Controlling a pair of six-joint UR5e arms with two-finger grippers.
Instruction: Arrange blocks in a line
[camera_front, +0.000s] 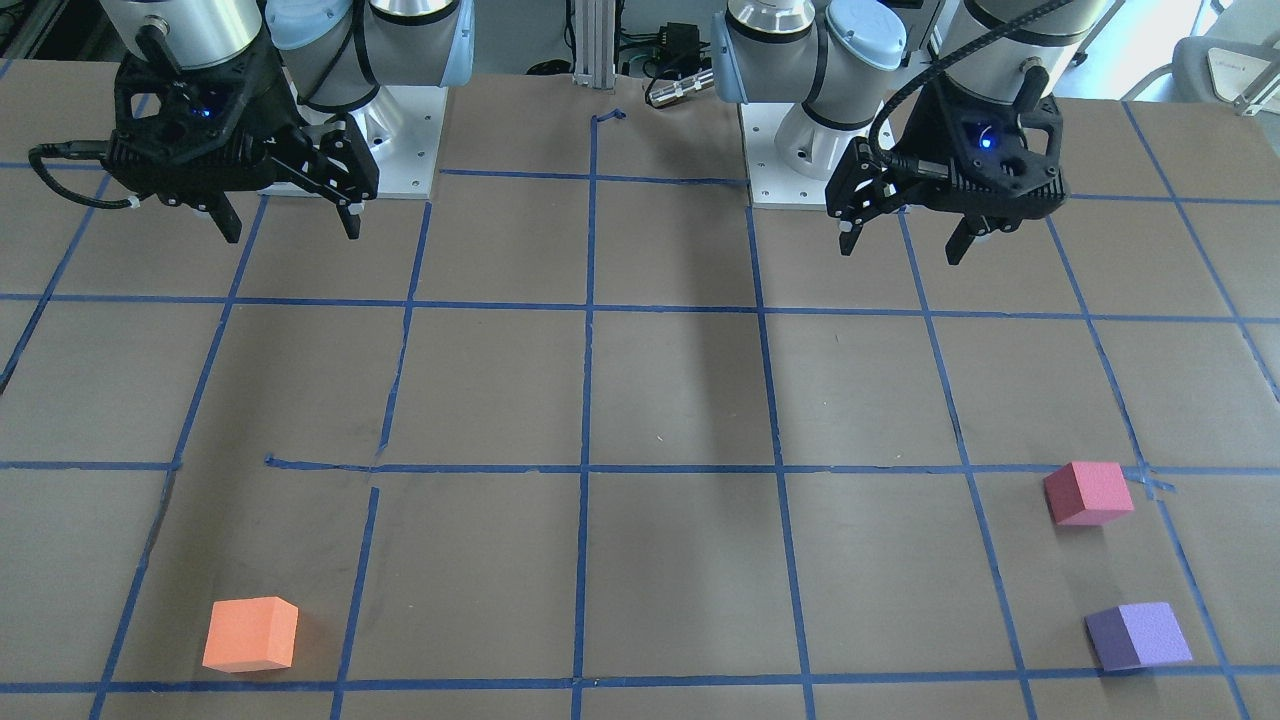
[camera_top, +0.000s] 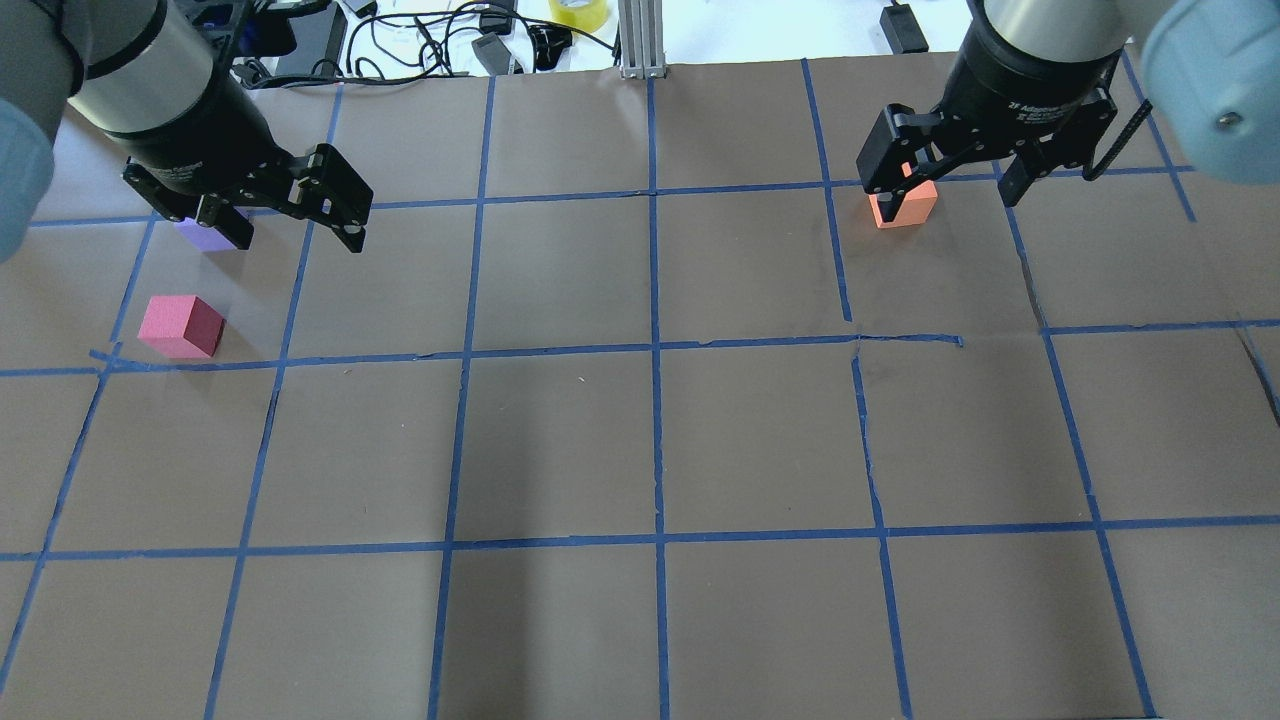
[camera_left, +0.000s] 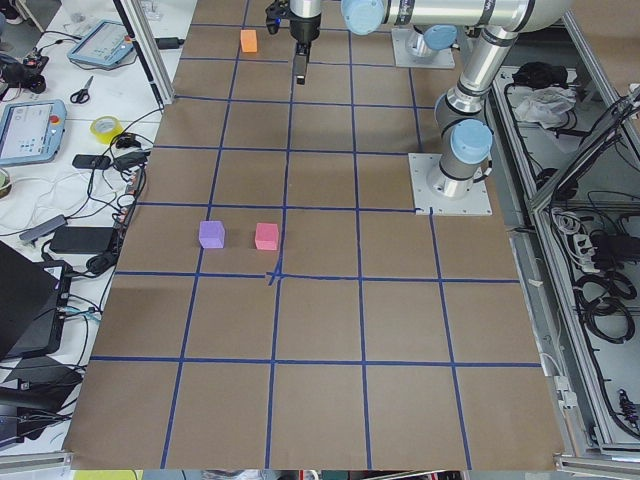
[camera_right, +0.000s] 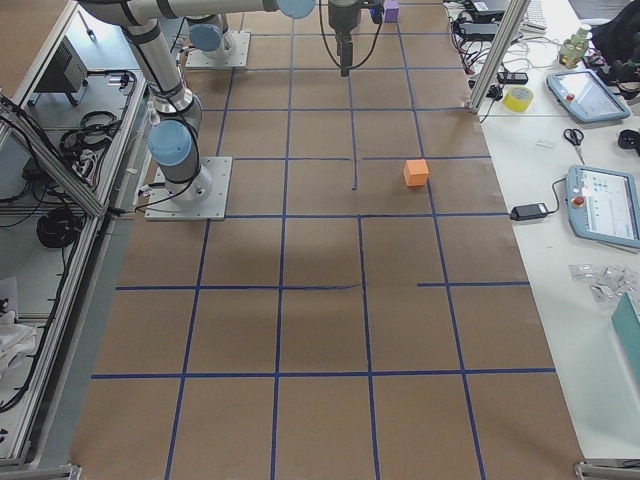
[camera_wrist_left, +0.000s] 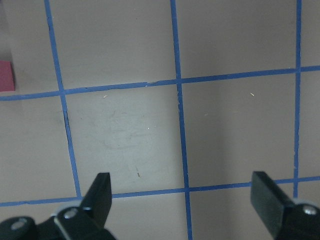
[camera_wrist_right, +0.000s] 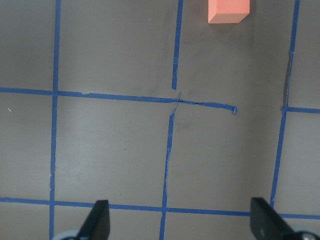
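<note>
The orange block (camera_front: 250, 634) lies alone on the brown table's operator side, far from the other two. It also shows in the overhead view (camera_top: 910, 207) and the right wrist view (camera_wrist_right: 228, 11). The pinkish-red block (camera_front: 1088, 493) and the purple block (camera_front: 1138, 636) lie near each other at the opposite end. In the overhead view the pinkish-red block (camera_top: 182, 327) is clear and the purple block (camera_top: 203, 236) is partly hidden. My left gripper (camera_front: 900, 240) is open and empty, raised near its base. My right gripper (camera_front: 290, 225) is open and empty, also raised.
Blue tape lines (camera_front: 585, 470) form a grid on the table. The arms' white base plates (camera_front: 405, 140) stand at the robot's edge. Cables and a yellow tape roll (camera_top: 578, 12) lie beyond the far edge. Tablets (camera_left: 30, 130) sit on a side table.
</note>
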